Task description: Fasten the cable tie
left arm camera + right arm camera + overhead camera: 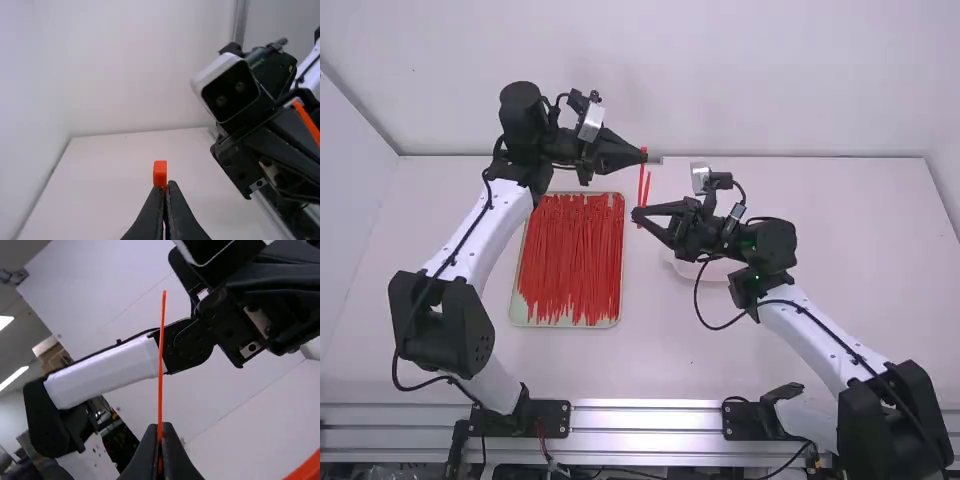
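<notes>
left jaws clench the square head of a red plastic cable tie; right jaws pinch its thin strap.

Table carries 1 tray of red ties

Two robot arms stand at one white table: the left arm and the right arm. Each ends in one black two-finger gripper, making two, the left gripper and the right gripper. Each wrist carries one camera, so two. One tray lies on the table with a heap of red ties, too many to count. One separate red cable tie sits between the grippers.
</notes>
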`<act>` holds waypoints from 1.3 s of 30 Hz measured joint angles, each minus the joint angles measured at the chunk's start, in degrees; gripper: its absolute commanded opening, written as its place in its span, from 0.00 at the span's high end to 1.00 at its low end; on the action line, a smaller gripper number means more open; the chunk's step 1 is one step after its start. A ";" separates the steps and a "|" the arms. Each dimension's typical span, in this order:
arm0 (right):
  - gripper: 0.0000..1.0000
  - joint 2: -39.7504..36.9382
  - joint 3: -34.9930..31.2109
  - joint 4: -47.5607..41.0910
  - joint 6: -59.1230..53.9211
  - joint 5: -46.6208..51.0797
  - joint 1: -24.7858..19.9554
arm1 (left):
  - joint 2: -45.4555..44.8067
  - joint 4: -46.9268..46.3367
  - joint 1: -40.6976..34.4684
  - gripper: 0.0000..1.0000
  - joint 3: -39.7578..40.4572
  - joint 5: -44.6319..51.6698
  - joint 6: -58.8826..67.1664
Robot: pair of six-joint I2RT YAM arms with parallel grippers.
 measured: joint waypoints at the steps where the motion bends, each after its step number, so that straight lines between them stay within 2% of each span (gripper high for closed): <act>1: 1.00 0.00 0.00 -0.15 0.52 0.17 0.00 | 0.00 0.24 0.02 0.98 0.02 0.11 0.66; 14: 1.00 0.00 0.00 -5.38 4.90 1.25 0.92 | 0.00 -0.28 0.00 0.98 -0.22 0.50 6.08; 21: 1.00 0.00 0.00 -10.23 4.87 4.33 1.86 | 0.00 1.55 0.00 0.99 -6.01 0.70 12.39; 30: 1.00 0.00 0.00 -10.67 5.11 6.73 1.86 | 0.00 8.28 0.00 0.99 -7.52 0.70 14.99; 39: 1.00 0.00 0.00 -11.52 4.72 7.34 2.03 | 0.00 18.56 0.00 0.98 -7.52 0.87 9.22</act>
